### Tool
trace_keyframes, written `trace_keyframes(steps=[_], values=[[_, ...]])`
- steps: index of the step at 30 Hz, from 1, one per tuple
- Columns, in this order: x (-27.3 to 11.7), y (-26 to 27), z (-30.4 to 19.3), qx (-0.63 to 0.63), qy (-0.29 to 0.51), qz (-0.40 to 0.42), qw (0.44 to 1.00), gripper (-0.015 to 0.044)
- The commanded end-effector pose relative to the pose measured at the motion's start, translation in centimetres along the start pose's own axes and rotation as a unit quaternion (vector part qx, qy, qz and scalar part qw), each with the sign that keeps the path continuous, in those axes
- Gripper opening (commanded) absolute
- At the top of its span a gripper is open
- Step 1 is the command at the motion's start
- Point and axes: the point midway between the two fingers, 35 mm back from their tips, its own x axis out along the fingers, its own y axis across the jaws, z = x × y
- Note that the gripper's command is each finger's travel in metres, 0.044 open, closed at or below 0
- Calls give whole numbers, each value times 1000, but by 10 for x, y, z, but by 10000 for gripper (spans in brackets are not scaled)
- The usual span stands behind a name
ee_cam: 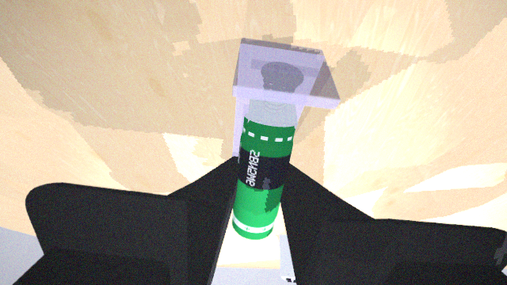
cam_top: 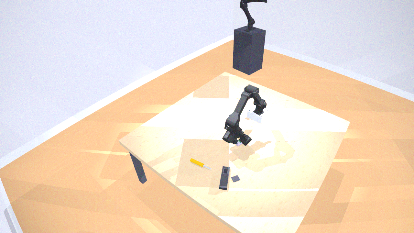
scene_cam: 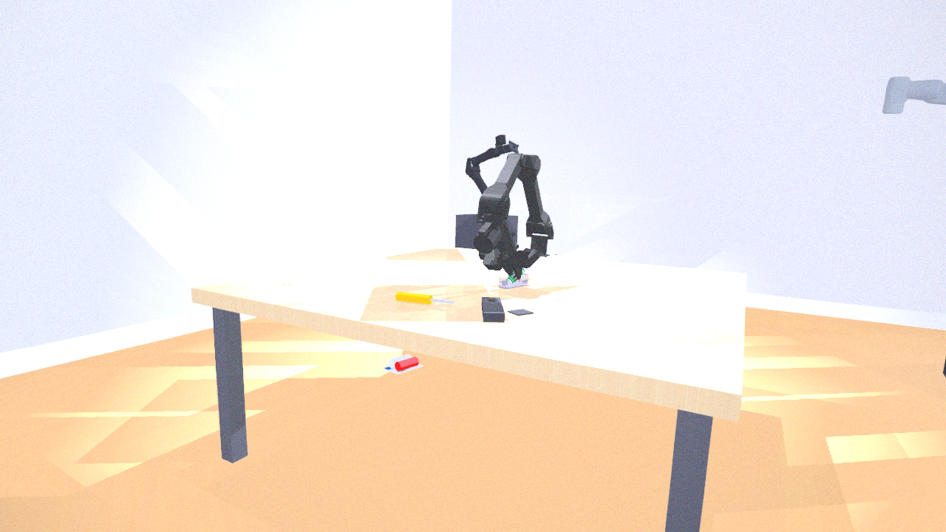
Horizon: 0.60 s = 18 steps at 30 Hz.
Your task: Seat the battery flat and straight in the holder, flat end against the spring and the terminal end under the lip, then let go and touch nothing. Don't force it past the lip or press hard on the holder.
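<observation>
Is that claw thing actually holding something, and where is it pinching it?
Yes: the gripper is shut on the green battery, pinching its sides at the black label band, about mid-length.

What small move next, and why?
Probably lower the near end gently, keeping the grip. The pincer is shut on the battery, whose far end already meets the holder end wall, while its near end stands raised toward the camera, so it looks tilted, not flat. Whether that far end bears on the spring can't be told, so press lightly.
</observation>
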Motion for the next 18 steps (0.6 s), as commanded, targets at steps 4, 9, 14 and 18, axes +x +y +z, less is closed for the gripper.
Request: trace_keyframes(steps=[4, 9, 14, 18], values=[[-2, 0, 6, -2, -1, -1, 1000, 83], [-3, 0, 8, -2, -1, -1, 1000, 83], [-4, 0, 11, -2, -1, -1, 1000, 83], [-6, 0, 13, -2, 0, -1, 1000, 83]])
